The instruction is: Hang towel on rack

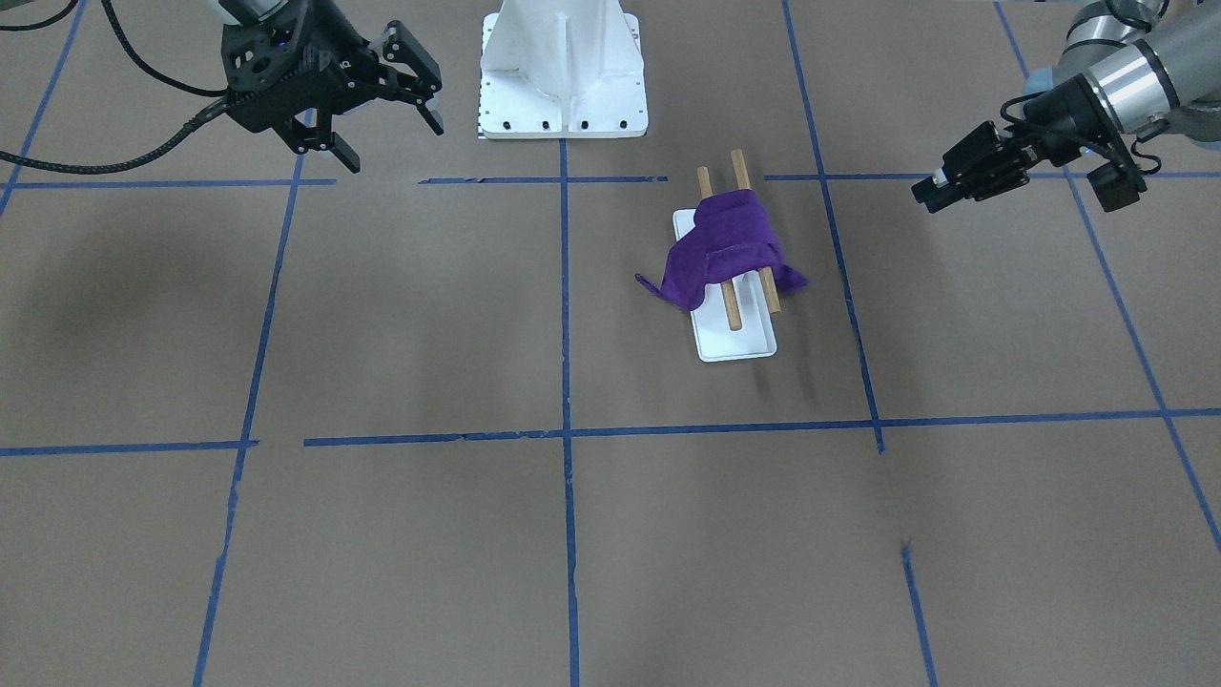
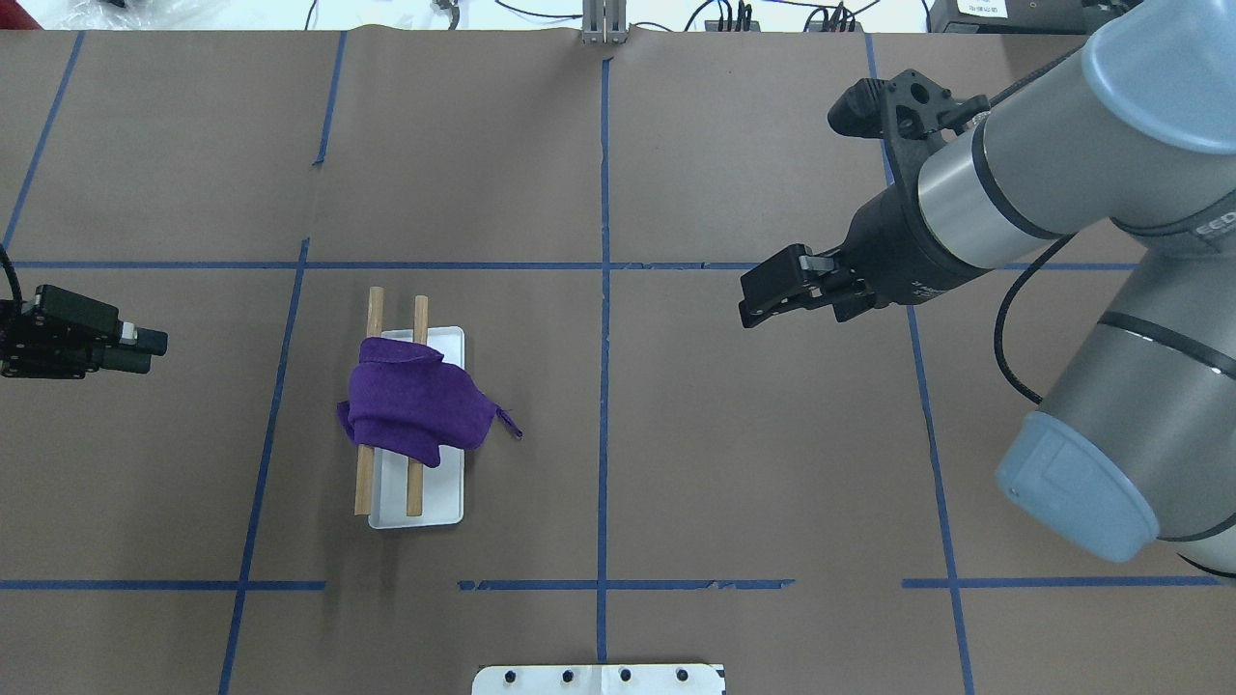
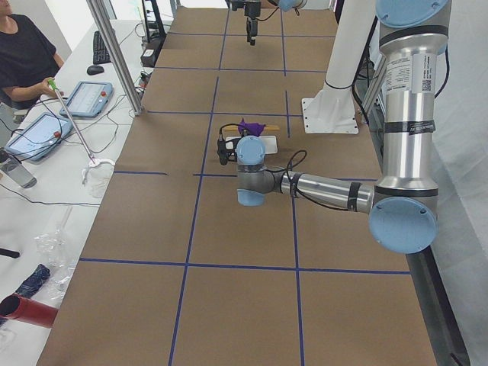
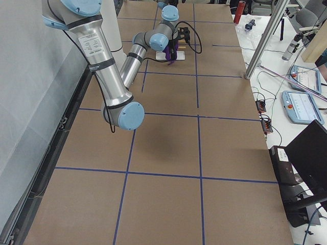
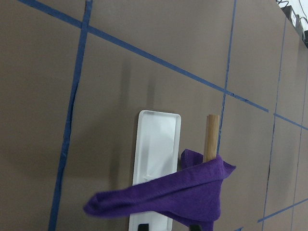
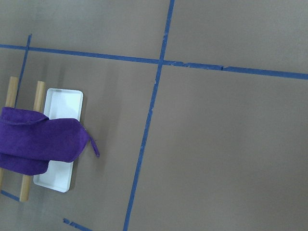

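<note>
The purple towel [image 2: 415,405] lies bunched over both wooden dowels of the rack [image 2: 439,497], one corner trailing onto the table to the right; it also shows in the front view [image 1: 725,250]. My left gripper [image 2: 145,349] hovers well to the left of the rack, empty. The left wrist view shows its fingertips [image 5: 143,226] slightly apart at the bottom edge, with the towel [image 5: 183,192] and the rack [image 5: 156,144] ahead. My right gripper [image 1: 391,129] is open and empty, high and far from the rack. The right wrist view shows the towel [image 6: 38,142] at its left edge.
A white bolted metal pedestal [image 1: 563,72] stands at the robot's edge of the table, between the arms. Blue tape lines [image 2: 603,386] cross the brown table. An operator [image 3: 23,61] sits past the far side.
</note>
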Action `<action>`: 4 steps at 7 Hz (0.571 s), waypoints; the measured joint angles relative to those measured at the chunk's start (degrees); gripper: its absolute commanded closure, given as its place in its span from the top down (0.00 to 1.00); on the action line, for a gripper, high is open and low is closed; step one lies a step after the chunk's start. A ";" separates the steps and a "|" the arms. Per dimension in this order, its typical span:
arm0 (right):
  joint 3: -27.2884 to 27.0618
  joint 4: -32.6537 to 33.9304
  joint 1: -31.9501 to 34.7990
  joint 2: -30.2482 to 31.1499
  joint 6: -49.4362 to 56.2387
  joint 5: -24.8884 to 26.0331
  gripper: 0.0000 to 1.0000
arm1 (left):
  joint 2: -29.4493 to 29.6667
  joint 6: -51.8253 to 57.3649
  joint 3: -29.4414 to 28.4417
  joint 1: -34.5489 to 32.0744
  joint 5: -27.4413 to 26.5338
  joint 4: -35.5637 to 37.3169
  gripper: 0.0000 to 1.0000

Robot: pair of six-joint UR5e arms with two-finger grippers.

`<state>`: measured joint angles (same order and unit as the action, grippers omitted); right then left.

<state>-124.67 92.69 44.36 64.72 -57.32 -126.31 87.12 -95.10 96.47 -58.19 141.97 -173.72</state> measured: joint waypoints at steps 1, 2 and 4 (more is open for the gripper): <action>-0.13 0.12 1.46 1.63 0.14 -0.28 1.00 | -0.03 1.20 -0.93 -0.87 -0.57 0.02 1.00; -0.09 0.28 3.83 4.36 0.37 -0.65 1.00 | -0.10 3.66 -2.28 -2.83 -0.89 0.08 1.00; 0.62 0.41 8.99 10.09 2.84 -0.32 1.00 | -0.18 16.28 -7.33 -8.19 -1.98 1.48 1.00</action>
<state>-124.06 93.10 53.35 74.81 -54.48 -126.63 86.95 -78.81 89.14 -66.38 139.98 -172.24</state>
